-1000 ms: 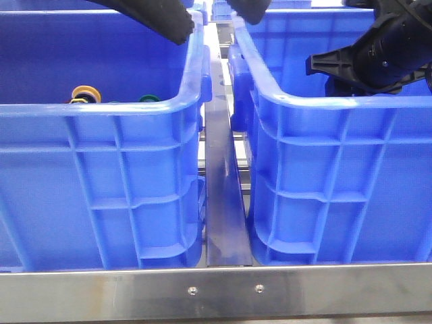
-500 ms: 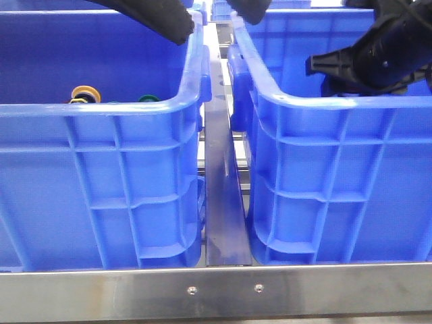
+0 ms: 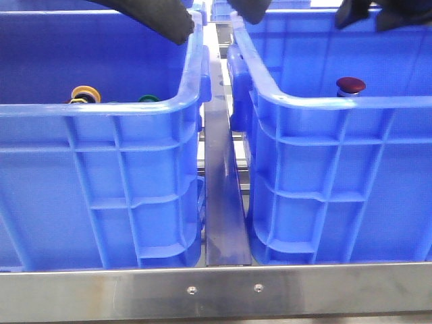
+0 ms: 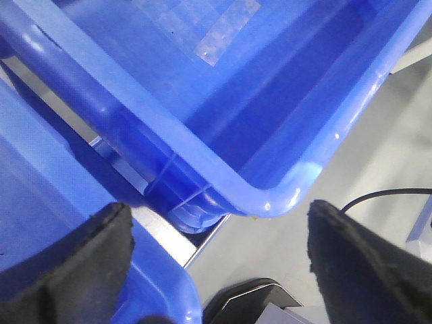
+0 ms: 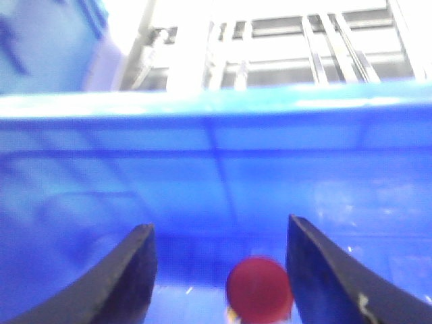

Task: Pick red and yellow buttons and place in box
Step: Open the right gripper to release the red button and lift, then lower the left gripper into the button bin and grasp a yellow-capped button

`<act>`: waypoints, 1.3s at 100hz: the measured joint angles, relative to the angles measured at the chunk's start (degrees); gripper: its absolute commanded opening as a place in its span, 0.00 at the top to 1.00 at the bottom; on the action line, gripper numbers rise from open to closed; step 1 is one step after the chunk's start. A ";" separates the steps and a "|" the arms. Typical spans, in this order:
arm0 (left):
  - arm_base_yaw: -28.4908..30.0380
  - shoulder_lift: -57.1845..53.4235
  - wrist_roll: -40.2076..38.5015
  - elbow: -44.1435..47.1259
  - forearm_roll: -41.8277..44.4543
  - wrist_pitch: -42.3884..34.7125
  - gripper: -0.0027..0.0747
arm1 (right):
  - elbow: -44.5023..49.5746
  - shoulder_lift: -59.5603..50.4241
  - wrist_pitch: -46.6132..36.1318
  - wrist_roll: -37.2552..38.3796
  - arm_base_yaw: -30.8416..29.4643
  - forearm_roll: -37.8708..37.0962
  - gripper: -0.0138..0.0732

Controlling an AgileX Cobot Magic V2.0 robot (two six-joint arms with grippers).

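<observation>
Right wrist view gives me the right gripper point(image 5: 219, 270) with its jaws spread wide and empty, the red button point(image 5: 259, 289) lying loose on the floor of the right box point(image 5: 216, 169) between and below the two dark fingers point(image 5: 128, 277), touching neither. The picture is blurred, so I cannot read more of the button than its round red cap. On the front view that red cap point(image 3: 351, 85) shows just above the near rim of the right box point(image 3: 337, 175), sitting on a silvery collar, and the right gripper point(image 3: 368, 10) hangs high above it at the top edge, mostly cut off.

The left gripper point(image 4: 216, 263) also has its jaws wide apart with nothing between them; its camera looks down past the corner of a blue crate to pale floor and a black cable point(image 4: 385, 196). On the front view the left arm point(image 3: 158, 17) hangs over the far inner corner of the left box point(image 3: 101, 175).

In that left box I see the yellow button point(image 3: 86, 93) peeking over the near rim, and near it a green cap point(image 3: 148, 98). A metal rail point(image 3: 223, 202) runs between the two boxes, and a steel bar point(image 3: 216, 290) fronts the surface
</observation>
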 measured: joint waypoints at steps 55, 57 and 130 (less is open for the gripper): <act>2.66 -4.29 -0.12 0.00 -0.11 0.59 0.33 | 15.95 -32.00 20.22 -0.12 0.00 -5.90 0.92; 3.16 -4.63 -0.31 0.00 -0.11 0.71 0.33 | 16.25 -33.01 20.94 -0.12 0.00 -5.90 0.92; 24.30 -3.02 -19.30 -6.01 19.36 19.03 0.33 | 18.62 -49.48 37.35 -0.12 0.00 -6.95 0.92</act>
